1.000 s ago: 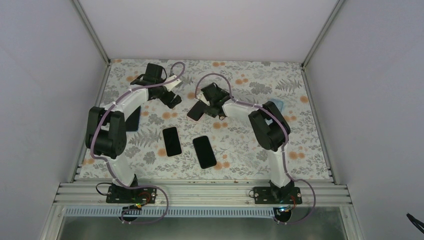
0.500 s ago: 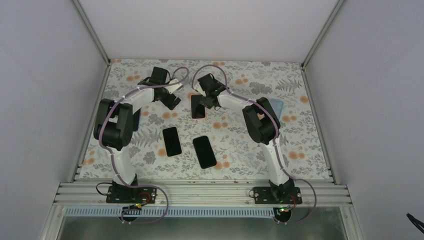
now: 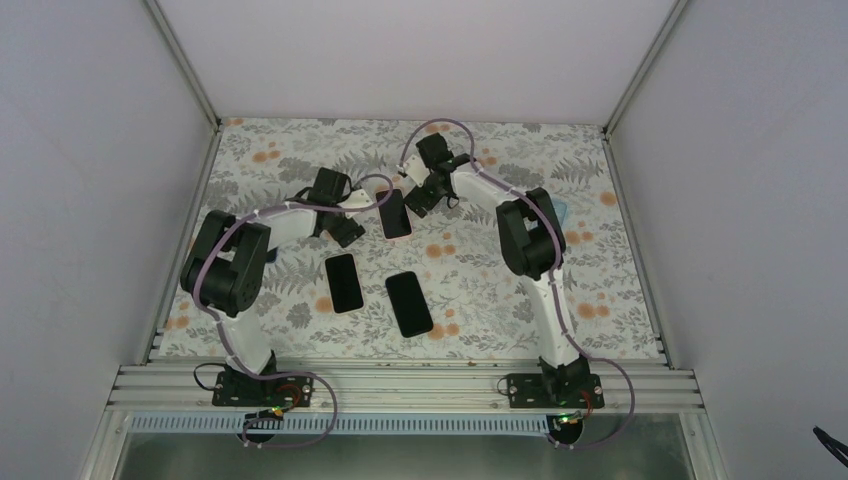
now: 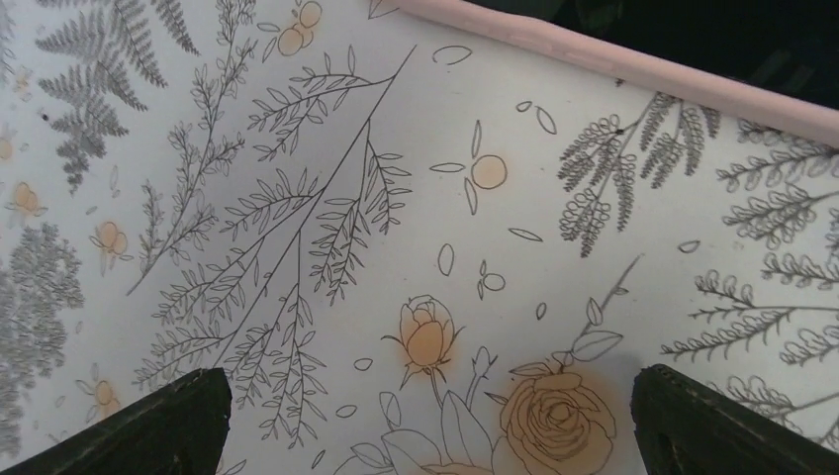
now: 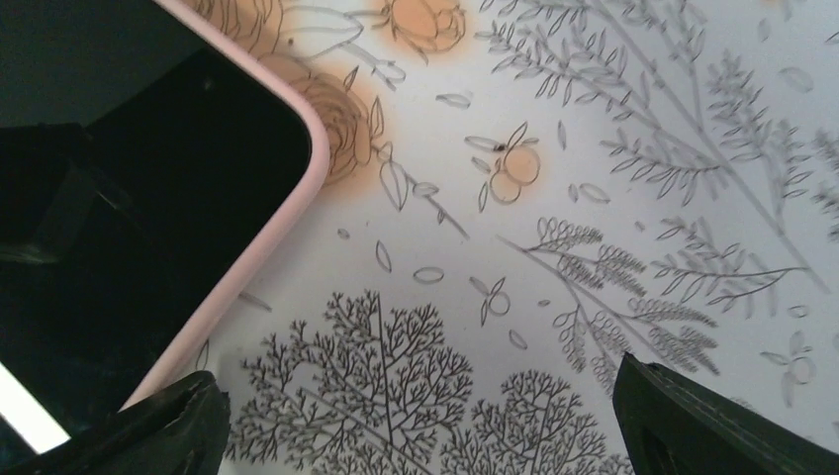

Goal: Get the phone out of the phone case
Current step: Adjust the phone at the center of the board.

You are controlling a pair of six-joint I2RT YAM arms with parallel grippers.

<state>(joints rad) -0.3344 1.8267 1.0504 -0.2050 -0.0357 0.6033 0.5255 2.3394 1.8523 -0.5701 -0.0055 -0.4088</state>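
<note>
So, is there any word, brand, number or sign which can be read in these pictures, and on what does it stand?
None can be read. The phone in the pink case and the other two phones show dark screens; the tablecloth carries only flowers and ferns.

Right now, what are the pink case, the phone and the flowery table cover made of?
Case: probably soft rubber or silicone; matte pink, rounded rim, no shine.
Phone: glass front, it seems; glossy black with a bright reflection.
Cover: printed paper or cloth, can't tell which; flat, matte, drawn flowers.
</note>
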